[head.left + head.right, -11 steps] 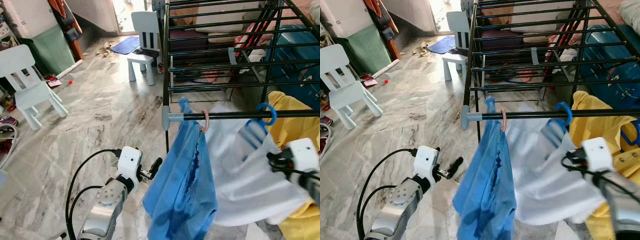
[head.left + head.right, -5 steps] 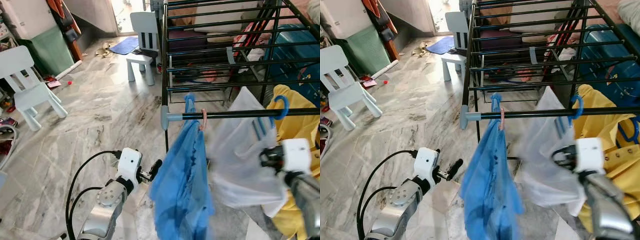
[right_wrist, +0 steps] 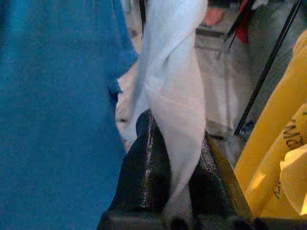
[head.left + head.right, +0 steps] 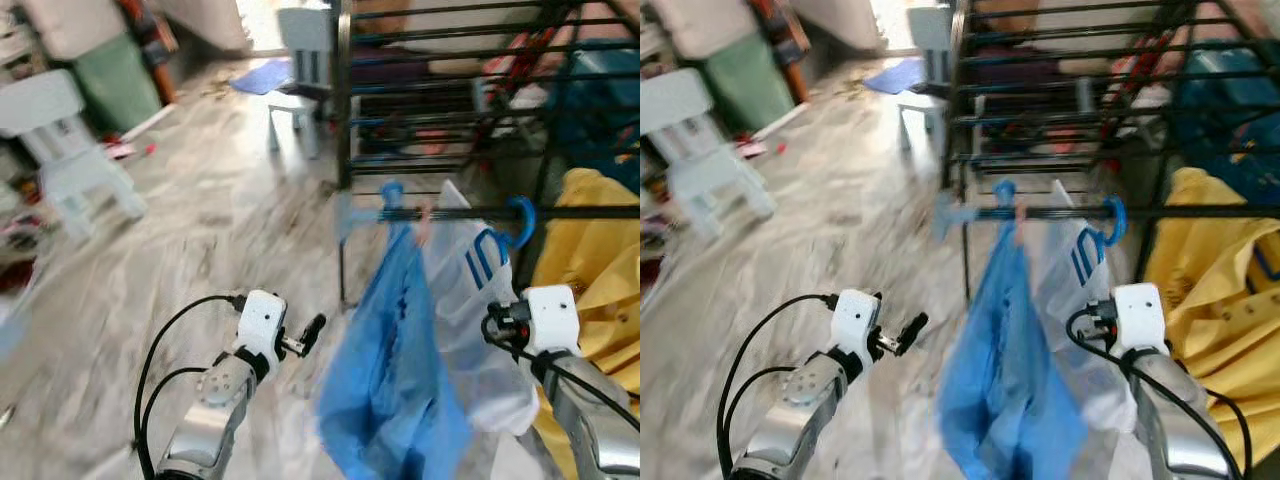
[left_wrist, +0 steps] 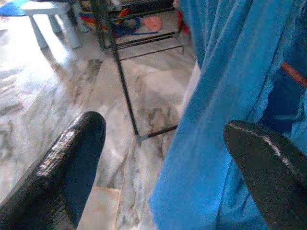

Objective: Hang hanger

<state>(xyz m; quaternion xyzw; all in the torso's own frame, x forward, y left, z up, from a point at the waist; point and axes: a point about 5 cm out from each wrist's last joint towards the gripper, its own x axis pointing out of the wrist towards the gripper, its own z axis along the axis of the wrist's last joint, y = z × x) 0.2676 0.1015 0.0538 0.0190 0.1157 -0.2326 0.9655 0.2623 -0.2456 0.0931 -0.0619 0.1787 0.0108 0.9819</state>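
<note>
**White garment on the rail, right gripper pinching the cloth**

The blue hanger has its hook over the front rail of the black drying rack, well in from the rack's left corner, and the white garment hangs from it. The right gripper has its two black fingers pressed on a fold of that white cloth, low on the garment. Just to the left on the same rail hangs a blue garment, touching the white one; to the right, a yellow garment drapes beside it. The left gripper sits low over the marble floor, left of the blue garment, fingers spread wide apart and holding nothing. Head views are blurred. Farther back, a pale child's chair stands at the left and another by the rack's far end.
</note>
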